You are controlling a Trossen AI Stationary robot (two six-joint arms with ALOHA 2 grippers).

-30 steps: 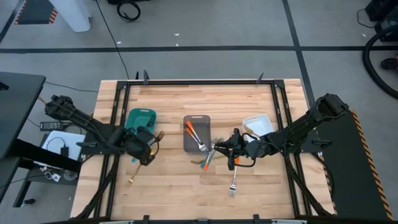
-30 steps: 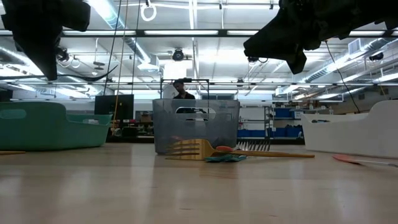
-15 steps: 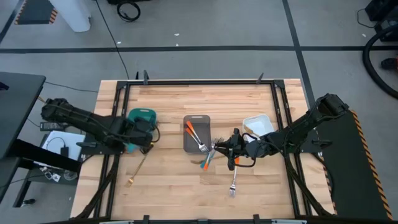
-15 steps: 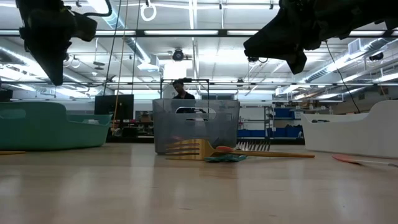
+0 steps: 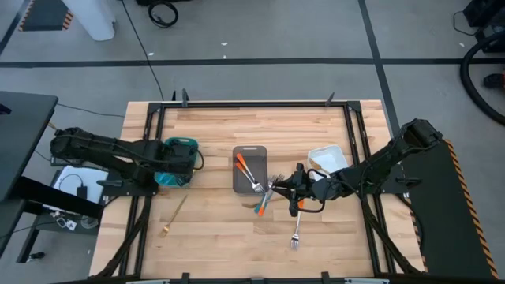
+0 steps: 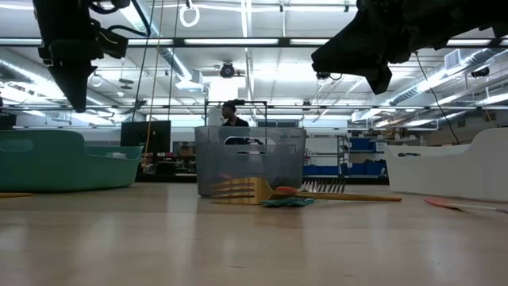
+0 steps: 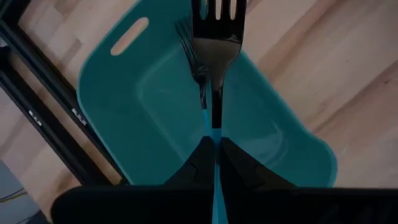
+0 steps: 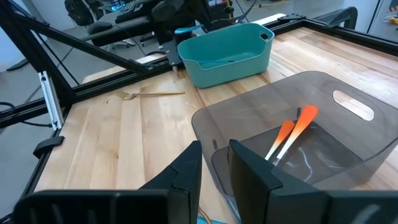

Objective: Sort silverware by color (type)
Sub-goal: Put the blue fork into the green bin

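The left arm reaches in from the table's left edge, nearly level, with the left gripper (image 5: 188,155) hanging over the teal tray (image 5: 175,180); its fingers are pinched tight on the blue-handled fork (image 7: 214,68), tines pointing away from the wrist above the tray floor. The left wrist view shows that fork; from above the arm hides it. The right arm stretches from the right edge toward the middle, and the right gripper (image 5: 293,183) hovers beside the grey tray (image 5: 249,150) with its fingers a little apart and nothing between them. The right wrist view shows two orange-handled forks (image 8: 292,130) lying in the grey tray. From above, a gold fork (image 5: 175,213) lies on the bare wood near the left front, a small pile of utensils (image 5: 265,199) sits just in front of the grey tray, and one more fork (image 5: 296,229) lies toward the front. Since a second ago the left gripper has swung from the open wood back over the teal tray; the right arm has not moved.
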